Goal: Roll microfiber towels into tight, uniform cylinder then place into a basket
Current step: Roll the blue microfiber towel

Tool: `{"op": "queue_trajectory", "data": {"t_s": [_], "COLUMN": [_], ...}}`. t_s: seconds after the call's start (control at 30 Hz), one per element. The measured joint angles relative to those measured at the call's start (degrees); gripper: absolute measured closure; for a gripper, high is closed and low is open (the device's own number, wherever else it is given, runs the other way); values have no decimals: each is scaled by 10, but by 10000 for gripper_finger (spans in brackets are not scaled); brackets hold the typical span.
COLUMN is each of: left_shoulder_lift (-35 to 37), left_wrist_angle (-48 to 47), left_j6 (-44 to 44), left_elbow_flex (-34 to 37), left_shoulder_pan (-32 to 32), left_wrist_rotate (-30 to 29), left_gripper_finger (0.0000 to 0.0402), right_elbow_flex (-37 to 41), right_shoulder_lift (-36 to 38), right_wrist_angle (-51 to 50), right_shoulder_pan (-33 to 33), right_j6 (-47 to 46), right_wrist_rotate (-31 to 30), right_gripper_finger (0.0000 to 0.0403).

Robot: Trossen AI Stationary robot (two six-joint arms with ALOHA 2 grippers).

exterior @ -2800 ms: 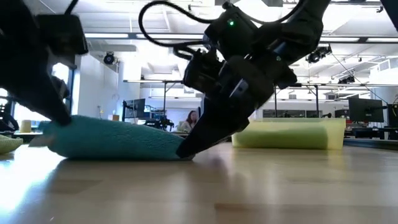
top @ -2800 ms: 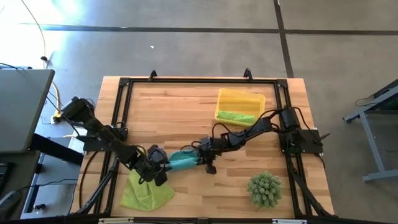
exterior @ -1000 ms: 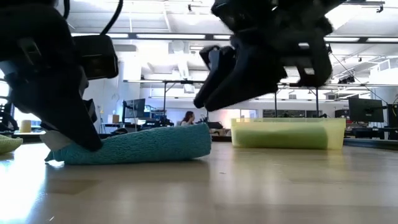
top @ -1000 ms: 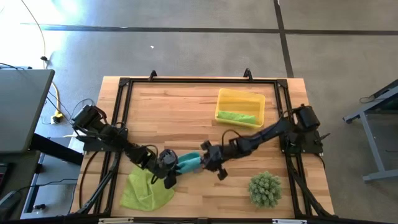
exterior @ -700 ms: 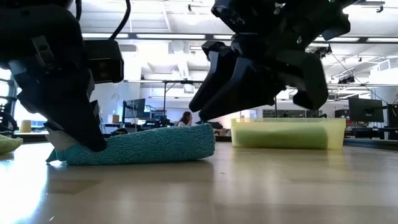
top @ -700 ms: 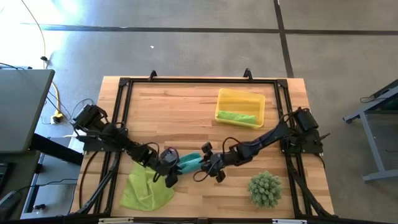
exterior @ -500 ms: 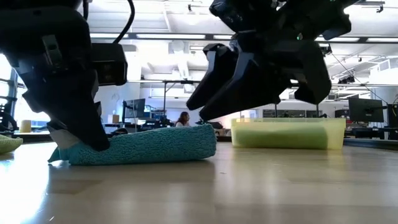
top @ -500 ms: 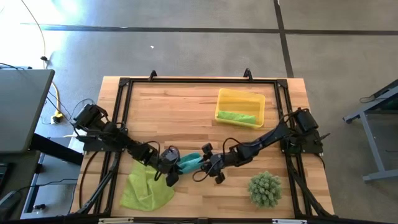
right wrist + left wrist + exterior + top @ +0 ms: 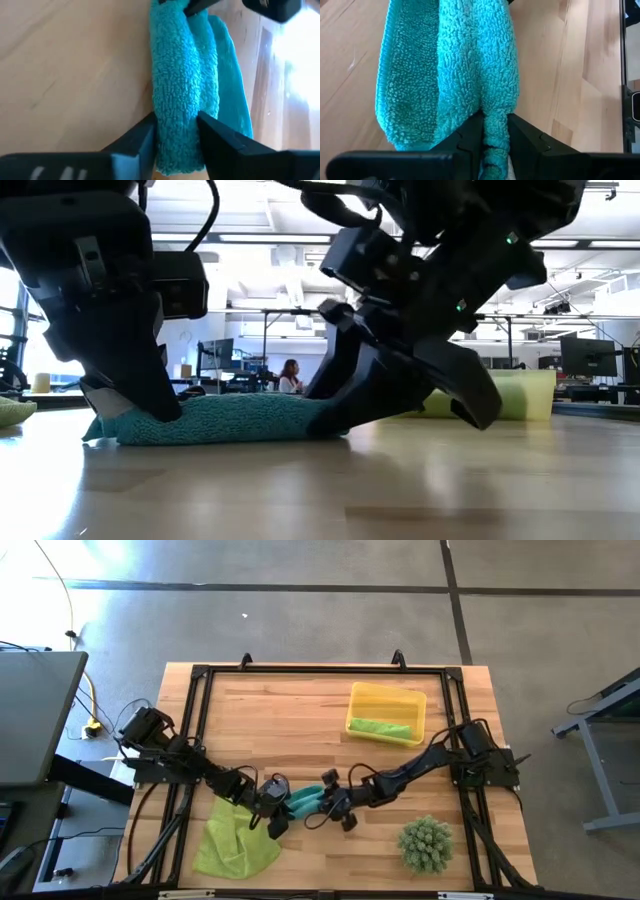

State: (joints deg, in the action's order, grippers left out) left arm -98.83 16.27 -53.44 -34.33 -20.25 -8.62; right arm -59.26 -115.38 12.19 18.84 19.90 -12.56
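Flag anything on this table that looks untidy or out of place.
The teal towel, held at one end by the left hand while the right hand closes on the other, is a loose, lopsided roll with a flap hanging free. A lime-green towel lies crumpled near the table's front-left corner.

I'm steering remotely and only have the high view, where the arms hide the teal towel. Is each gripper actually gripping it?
Observer: Not both yet. The left wrist view shows the left gripper pinching an end of the teal towel.
Operator: And the right?
Observer: The right gripper has its fingers on either side of the other end.
Operator: Is the towel lifted?
Observer: No, the low view shows it lying on the table.
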Motion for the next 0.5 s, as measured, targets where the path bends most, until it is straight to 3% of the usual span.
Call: {"op": "queue_trajectory", "data": {"t_s": [0.27, 0.5], "left_shoulder_lift": [33, 89], "left_wrist_angle": [-18, -103], "left_j6": [26, 84], "left_elbow_flex": [2, 1], "left_shoulder_pan": [0, -3], "left_wrist_rotate": [8, -15], "left_gripper_finger": [328, 328], "right_elbow_flex": [-3, -2], "right_shoulder_lift": [1, 1], "right_wrist_angle": [-38, -49], "right_shoulder_pan": [-8, -26], "right_j6": [-115, -206], "right_wrist_rotate": [32, 98], "right_gripper_finger": [385, 394]}}
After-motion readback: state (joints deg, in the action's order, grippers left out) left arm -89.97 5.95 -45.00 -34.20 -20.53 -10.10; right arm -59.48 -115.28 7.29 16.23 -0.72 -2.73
